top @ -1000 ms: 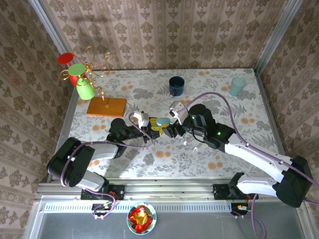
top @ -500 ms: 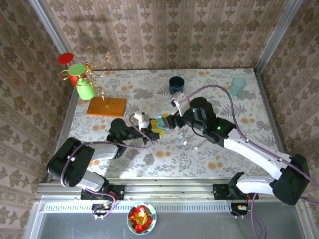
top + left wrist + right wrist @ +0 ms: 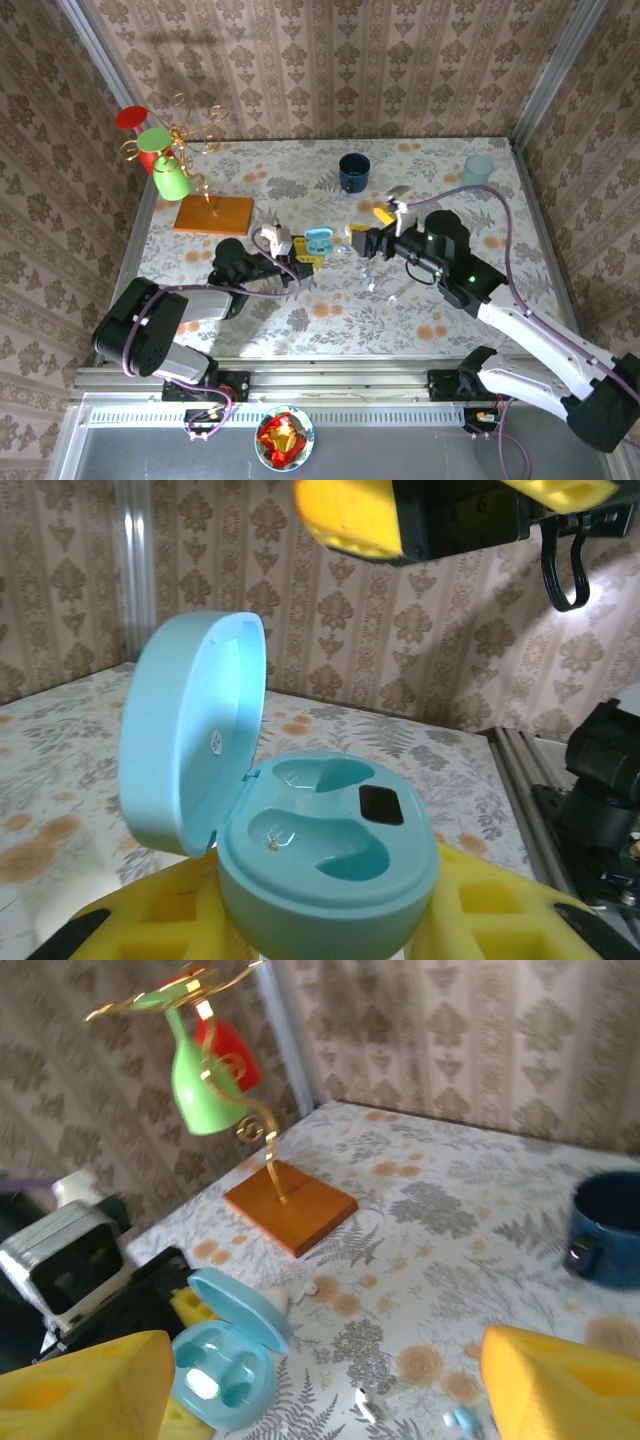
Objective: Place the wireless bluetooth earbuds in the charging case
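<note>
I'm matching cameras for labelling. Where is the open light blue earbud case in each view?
Top external: case, centre of picture.
Left wrist: case, centre foreground, lid raised at left.
Right wrist: case, lower left.
Shared landmark: the left gripper's yellow fingers gripping it.

One pale blue charging case (image 3: 318, 241), lid open; several loose earbuds (image 3: 365, 1405) on the table (image 3: 300, 310), some white, some pale blue; one dark blue mug (image 3: 354, 170); one pale teal cup (image 3: 478, 172); one green mug (image 3: 170, 181) on one gold wire stand (image 3: 214, 215); one bowl (image 3: 260, 445).
</note>
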Controlling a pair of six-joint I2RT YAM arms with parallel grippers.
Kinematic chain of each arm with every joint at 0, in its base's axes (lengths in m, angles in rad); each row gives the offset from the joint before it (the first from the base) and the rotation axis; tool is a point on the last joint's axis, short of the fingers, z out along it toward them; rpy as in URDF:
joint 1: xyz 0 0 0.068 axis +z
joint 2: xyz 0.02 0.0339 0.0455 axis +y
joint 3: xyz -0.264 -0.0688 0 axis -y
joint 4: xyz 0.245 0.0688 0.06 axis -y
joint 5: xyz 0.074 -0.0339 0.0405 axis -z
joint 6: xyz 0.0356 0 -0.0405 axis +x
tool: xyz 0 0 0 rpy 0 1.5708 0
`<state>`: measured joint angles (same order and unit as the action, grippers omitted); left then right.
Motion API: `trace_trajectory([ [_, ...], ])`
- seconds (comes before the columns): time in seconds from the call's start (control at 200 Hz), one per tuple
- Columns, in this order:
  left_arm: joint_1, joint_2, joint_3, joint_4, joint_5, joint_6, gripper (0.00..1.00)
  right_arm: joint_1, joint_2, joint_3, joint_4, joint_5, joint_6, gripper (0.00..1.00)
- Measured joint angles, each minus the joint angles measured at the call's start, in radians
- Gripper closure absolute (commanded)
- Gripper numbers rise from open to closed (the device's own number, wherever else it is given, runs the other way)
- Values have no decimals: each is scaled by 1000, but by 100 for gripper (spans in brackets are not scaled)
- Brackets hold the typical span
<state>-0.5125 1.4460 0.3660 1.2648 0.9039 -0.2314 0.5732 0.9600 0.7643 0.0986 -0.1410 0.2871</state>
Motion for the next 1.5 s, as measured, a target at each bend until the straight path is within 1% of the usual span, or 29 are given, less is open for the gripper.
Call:
trace_trajectory([
  [0.075,21,0,-4,0,-8,0,65,-66,-19,-46,4,-1,115,23],
  [0.125,32,-5,-9,0,-16,1,65,-86,-20,-64,-11,0,176,24],
  [0.295,43,-43,-26,0,-35,8,65,-89,2,-84,-114,7,323,24],
  [0.495,43,-61,-32,1,-41,8,65,-91,129,-128,-156,-2,421,26],
  [0.665,43,-61,-32,0,-40,8,65,-91,301,-124,-190,-45,421,29],
  [0.845,43,-61,-32,0,-40,8,65,-91,498,-45,-205,-102,393,29],
  [1.08,43,-61,-32,0,-37,8,65,-94,652,81,-229,-104,311,31],
  [1.23,43,-64,-32,0,-38,8,65,-94,728,125,-231,-116,281,32],
  [1.29,57,-72,-34,0,-38,8,65,-94,745,125,-233,-130,273,32],
  [1.395,82,-82,-35,1,-42,8,65,-94,750,125,-234,-145,256,32],
  [1.5,85,-82,-35,0,-44,9,65,-90,748,125,-237,-145,238,32],
])
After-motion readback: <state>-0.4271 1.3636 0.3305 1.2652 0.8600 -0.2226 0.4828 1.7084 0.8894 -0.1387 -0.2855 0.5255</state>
